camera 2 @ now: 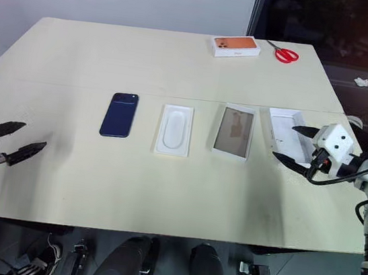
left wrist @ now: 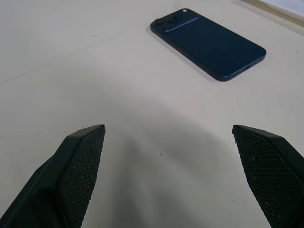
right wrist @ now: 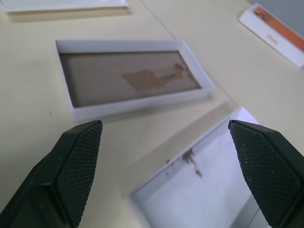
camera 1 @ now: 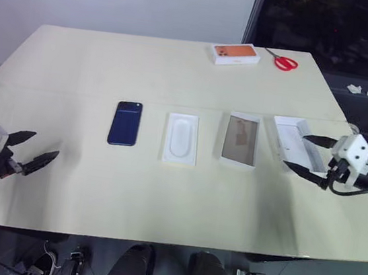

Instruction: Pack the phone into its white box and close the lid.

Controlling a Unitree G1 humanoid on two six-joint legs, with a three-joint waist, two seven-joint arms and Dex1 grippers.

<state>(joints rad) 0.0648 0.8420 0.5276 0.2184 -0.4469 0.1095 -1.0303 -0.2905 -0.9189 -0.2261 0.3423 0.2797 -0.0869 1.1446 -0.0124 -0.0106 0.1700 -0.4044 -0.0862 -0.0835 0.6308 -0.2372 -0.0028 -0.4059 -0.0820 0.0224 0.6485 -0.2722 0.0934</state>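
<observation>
The dark blue phone (camera 1: 125, 123) lies flat, back up, on the beige table left of centre. The white box (camera 1: 241, 140) lies open to its right, its inside brownish and empty. The lid (camera 1: 287, 139) lies upturned, white inside showing, at the far right. My right gripper (camera 1: 295, 151) hovers open over the lid's near part, with the box (right wrist: 137, 105) just beyond its fingers. My left gripper (camera 1: 46, 146) stands open near the table's left front, the phone (left wrist: 209, 45) well ahead of it. Neither gripper holds anything.
A white insert tray (camera 1: 181, 138) with a rounded recess lies between phone and box. At the table's far edge sit an orange-topped white box (camera 1: 235, 54) and red-handled scissors (camera 1: 285, 62). The table's right edge runs close beside the lid.
</observation>
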